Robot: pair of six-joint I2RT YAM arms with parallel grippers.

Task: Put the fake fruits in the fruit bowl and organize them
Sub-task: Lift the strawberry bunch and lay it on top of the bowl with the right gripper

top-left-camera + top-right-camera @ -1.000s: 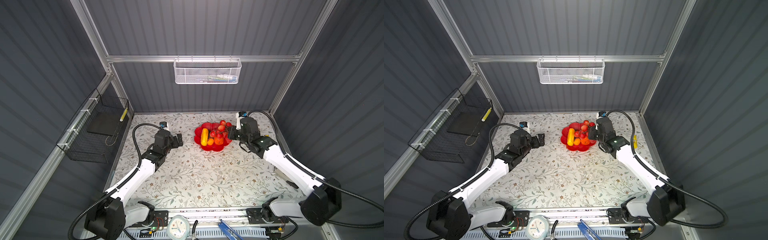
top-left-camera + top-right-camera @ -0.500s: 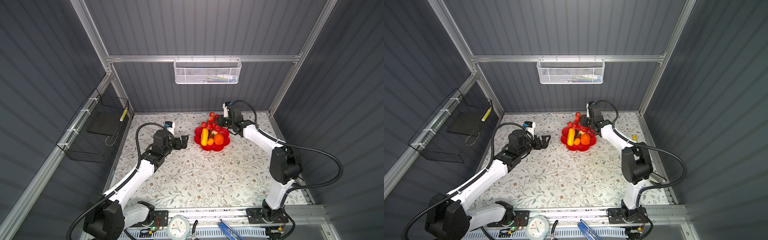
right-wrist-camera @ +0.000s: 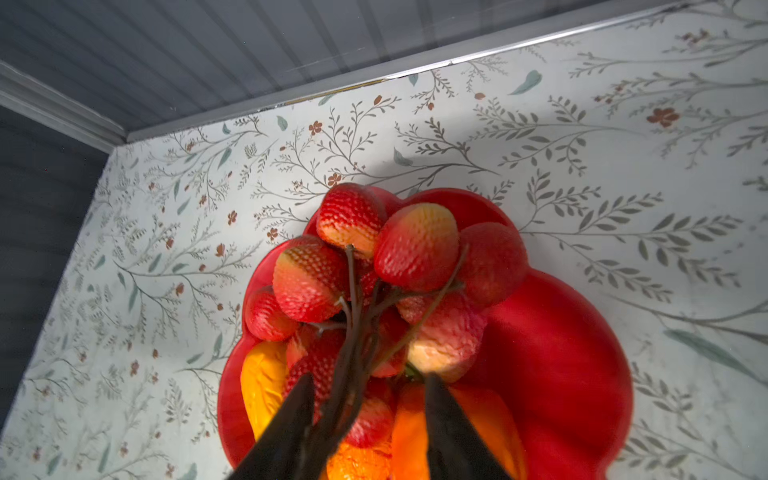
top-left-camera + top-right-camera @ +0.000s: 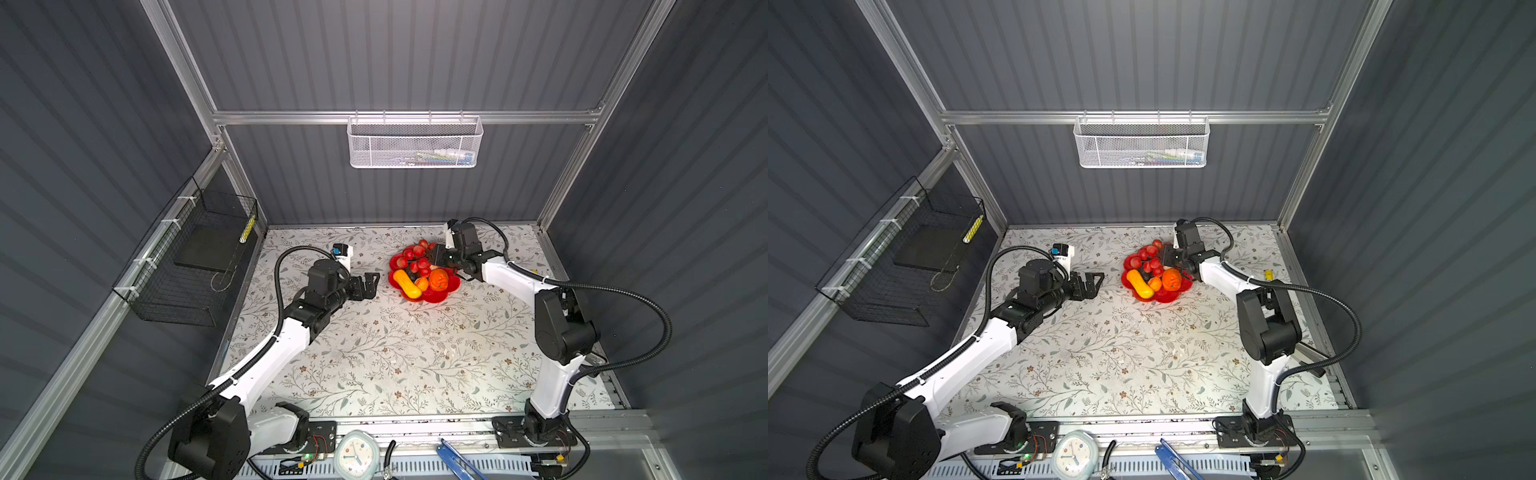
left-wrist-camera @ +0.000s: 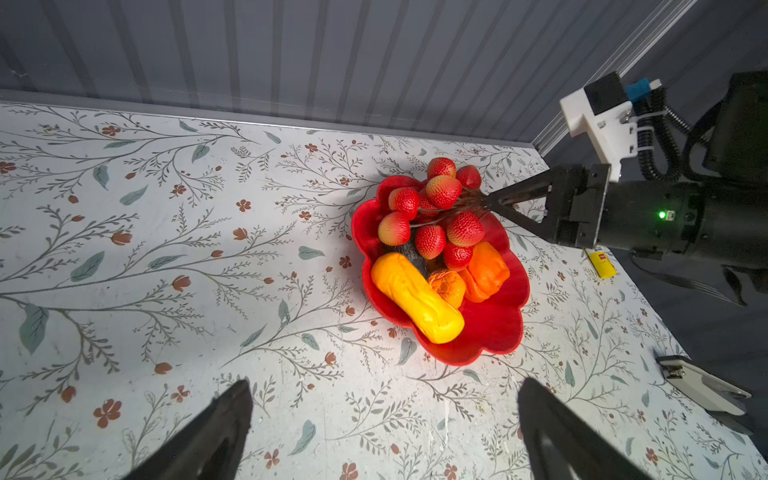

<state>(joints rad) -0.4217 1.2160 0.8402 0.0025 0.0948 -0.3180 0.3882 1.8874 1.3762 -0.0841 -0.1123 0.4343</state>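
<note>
The fruit bowl point(image 4: 451, 286) point(image 4: 1169, 296) point(image 5: 498, 328) point(image 3: 561, 332) stands at the back of the table. In it lie a yellow elongated fruit point(image 4: 406, 283) point(image 5: 415, 297), a small orange point(image 5: 449, 286), a blocky orange fruit point(image 4: 438, 278) point(image 5: 486, 270) and a dark avocado point(image 5: 409, 251). The red bunch point(image 4: 415, 257) point(image 4: 1148, 257) point(image 5: 432, 208) point(image 3: 415, 249) rests on the bowl's far side. My right gripper point(image 4: 436, 259) point(image 5: 488, 200) point(image 3: 370, 380) is open, with the bunch's stem loose between its fingers. My left gripper point(image 4: 374, 282) point(image 5: 386, 384) hovers open and empty left of the bowl.
A small yellow tube point(image 5: 600, 262) point(image 4: 1268, 274) lies on the table right of the bowl, under the right arm. A white clip-like tool point(image 5: 702, 386) lies near the right edge. The white mesh basket point(image 4: 415, 141) hangs on the back wall, the black wire basket point(image 4: 187, 257) on the left.
My right gripper carried the red bunch from the bowl's right side round to its back, set it into the bowl, and its jaws parted. My left gripper edged toward the bowl.
</note>
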